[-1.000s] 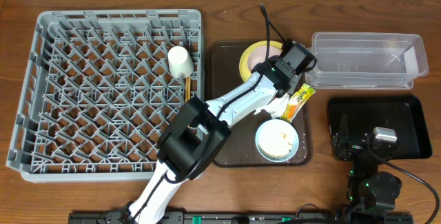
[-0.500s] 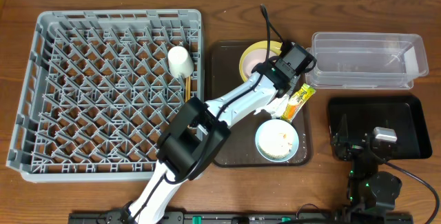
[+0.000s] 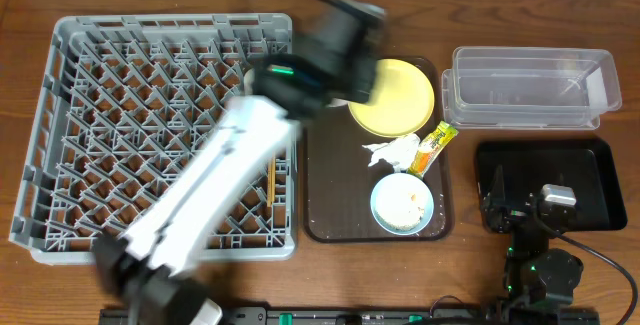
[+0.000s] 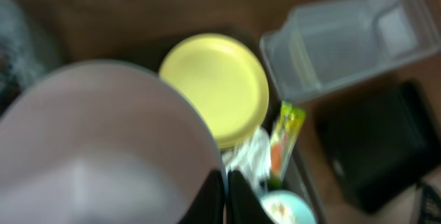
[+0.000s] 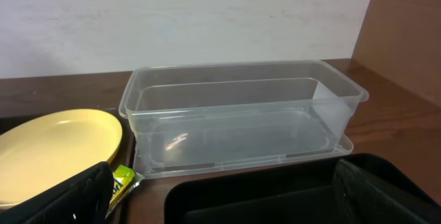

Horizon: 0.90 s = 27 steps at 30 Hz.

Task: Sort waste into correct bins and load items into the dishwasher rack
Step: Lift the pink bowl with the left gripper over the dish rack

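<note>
Your left gripper [image 4: 226, 191] has its jaws pinched almost together on the rim of the white bowl [image 4: 103, 148], as far as the blurred wrist view lets you judge. Your right gripper [image 5: 222, 177] has its jaws spread wide, one finger at each lower corner of its own view, low over the black tray [image 5: 275, 193]. From overhead, your left arm is a smear of blur lying across the dishwasher rack [image 3: 120, 95], with its wrist end over the rack's 2 o'clock corner, just beside the brown tray [image 3: 335, 185]. On that brown tray the yellow plate [image 3: 395, 95] lies flat at 12 o'clock. The light blue bowl [image 3: 402, 203] sits at 6 o'clock with white rice scraps [image 3: 408, 202] inside it. Between the two lies the crumpled napkin [image 3: 395, 151], and at its 3 o'clock side, touching it, is the snack wrapper [image 3: 436, 149], which pokes over the tray's edge. The clear container [image 3: 530, 85] stands upright on the table at 3 o'clock from the plate. The black tray lies at 6 o'clock from the container, and your right arm rests at the tray's 6 o'clock side. The chopsticks [image 3: 271, 180] lie in the rack along its 3 o'clock edge.
</note>
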Each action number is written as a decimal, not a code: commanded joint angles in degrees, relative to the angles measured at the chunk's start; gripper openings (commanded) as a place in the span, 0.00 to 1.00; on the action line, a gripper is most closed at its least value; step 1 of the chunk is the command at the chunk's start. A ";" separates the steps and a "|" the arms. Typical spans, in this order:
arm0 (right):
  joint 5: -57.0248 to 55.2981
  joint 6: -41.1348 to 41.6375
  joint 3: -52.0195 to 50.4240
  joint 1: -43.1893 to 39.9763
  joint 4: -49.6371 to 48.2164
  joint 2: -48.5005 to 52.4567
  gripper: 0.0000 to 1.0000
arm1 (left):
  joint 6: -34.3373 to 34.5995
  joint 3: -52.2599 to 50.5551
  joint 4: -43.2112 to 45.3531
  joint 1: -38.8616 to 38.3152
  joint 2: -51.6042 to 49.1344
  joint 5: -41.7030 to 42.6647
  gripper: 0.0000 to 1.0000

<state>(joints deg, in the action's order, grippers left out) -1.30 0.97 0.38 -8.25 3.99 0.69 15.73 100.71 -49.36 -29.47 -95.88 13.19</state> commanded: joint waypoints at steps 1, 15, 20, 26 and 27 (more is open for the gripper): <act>-0.11 -0.42 -0.07 -0.20 0.17 -0.37 0.99 | 1.05 0.13 -5.81 10.32 1.29 24.87 0.06; -0.11 -0.42 -0.07 -0.85 0.17 -0.37 0.99 | -20.63 -20.11 -11.08 37.81 0.92 76.46 0.06; -0.11 -0.42 -0.07 -0.85 0.17 -0.37 0.99 | -23.21 -28.63 -6.49 42.12 0.39 76.83 0.06; -0.11 -0.42 -0.07 -0.85 0.17 -0.37 0.99 | -23.23 -33.81 -0.44 46.05 -2.05 76.83 0.06; -0.11 -0.42 -0.07 -0.85 0.17 -0.37 0.99 | -23.23 -33.92 -0.28 46.27 -2.78 76.83 0.06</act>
<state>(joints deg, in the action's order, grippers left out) -1.28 0.97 0.38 -8.40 3.99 0.69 -5.72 67.33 -50.11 15.90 -97.21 87.33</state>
